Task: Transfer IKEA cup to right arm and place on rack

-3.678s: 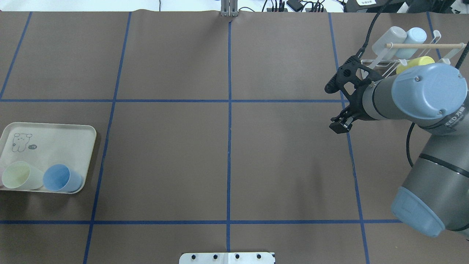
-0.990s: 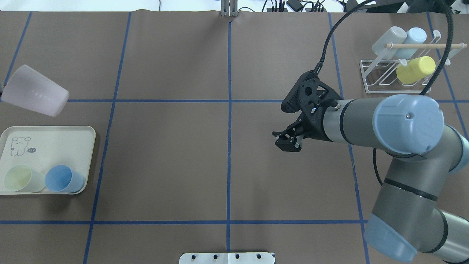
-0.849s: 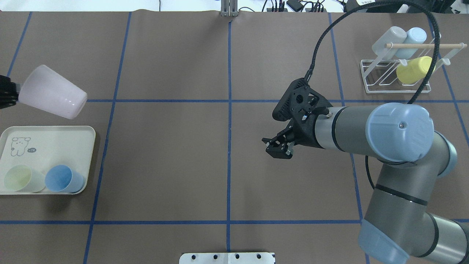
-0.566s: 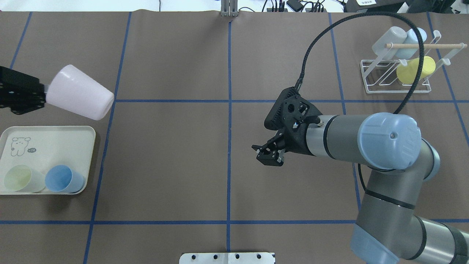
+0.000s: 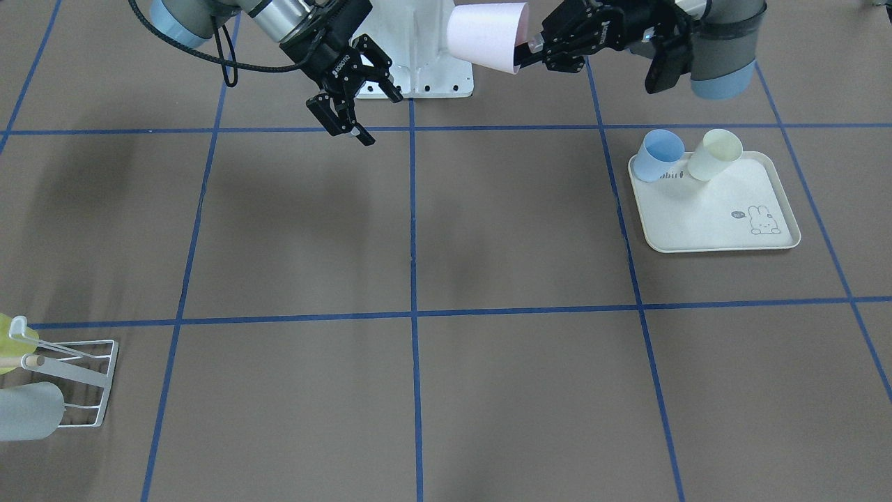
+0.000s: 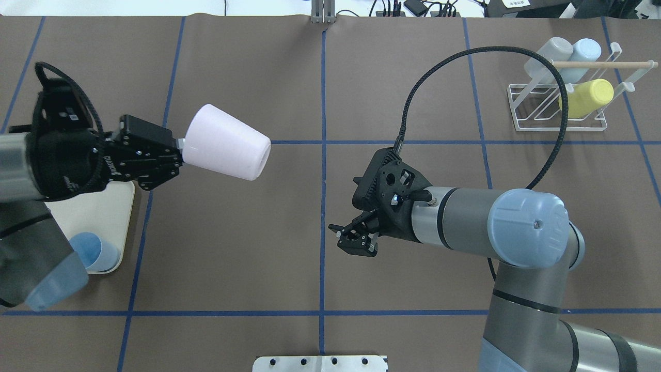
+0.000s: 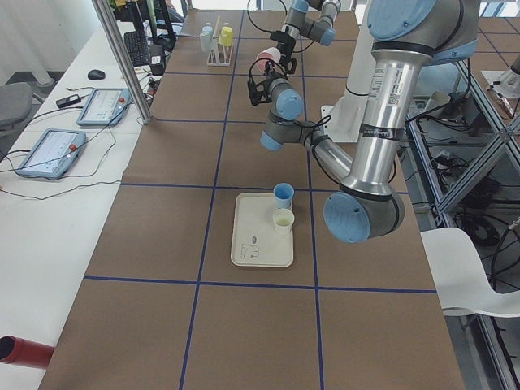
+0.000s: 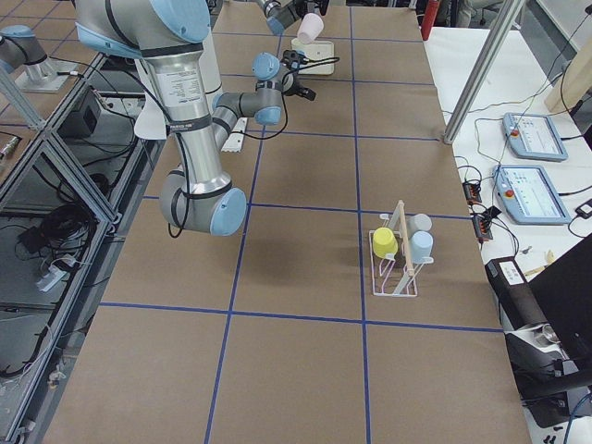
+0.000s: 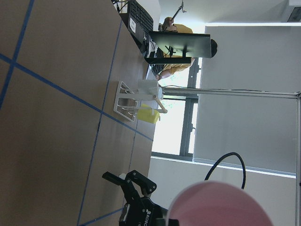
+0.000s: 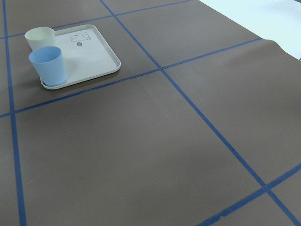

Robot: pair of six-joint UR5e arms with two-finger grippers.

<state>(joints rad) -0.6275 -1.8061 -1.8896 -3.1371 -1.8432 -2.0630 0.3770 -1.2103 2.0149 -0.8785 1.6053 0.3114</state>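
Silver-grey right arm (image 6: pixel 465 223), light-blue caps (image 6: pixel 528 227)

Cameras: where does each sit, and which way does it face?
Front: across the table, facing the base; both arms at top.
Overhead: behind base, looking down; left gripper, cup, right gripper.
Left: table's left end; left arm near.
Right: opposite end; right arm near.
Left wrist: past cup toward rack.
Right wrist: down at tray; no body.
Shared: overhead, right both show rack.

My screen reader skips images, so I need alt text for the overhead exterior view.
The left gripper holds a pale pink cup sideways above the brown table, its base toward the right gripper, whose jaws stand open, apart from it. A white rack at far right carries three cups.
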